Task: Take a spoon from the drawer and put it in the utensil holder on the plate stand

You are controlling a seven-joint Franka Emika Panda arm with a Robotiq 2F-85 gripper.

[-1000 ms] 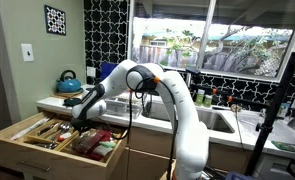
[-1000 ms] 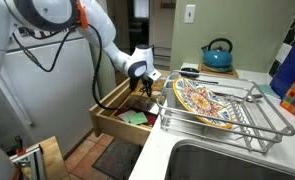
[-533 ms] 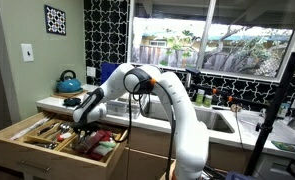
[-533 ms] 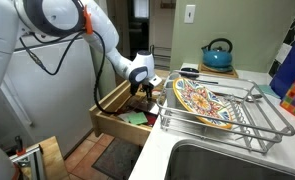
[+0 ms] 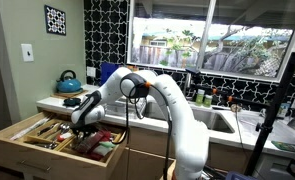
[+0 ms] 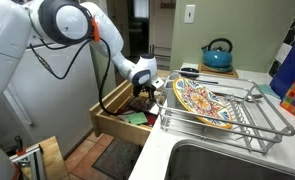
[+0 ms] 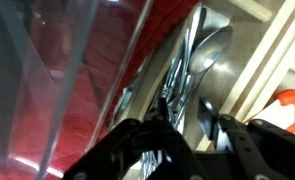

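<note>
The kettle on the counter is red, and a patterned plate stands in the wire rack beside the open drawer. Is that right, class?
No: the kettle is teal-blue, not red, as both exterior views show. It sits on the counter, and a patterned plate stands in the wire rack beside the open drawer.

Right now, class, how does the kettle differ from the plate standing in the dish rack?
The kettle is plain teal, while the plate carries a many-coloured pattern. The kettle stands upright further back. The plate leans on its edge in the wire rack. The kettle is rounded with a dark handle on top, and the plate is flat and broad. Both are kitchenware, and nothing is touching either.
</note>
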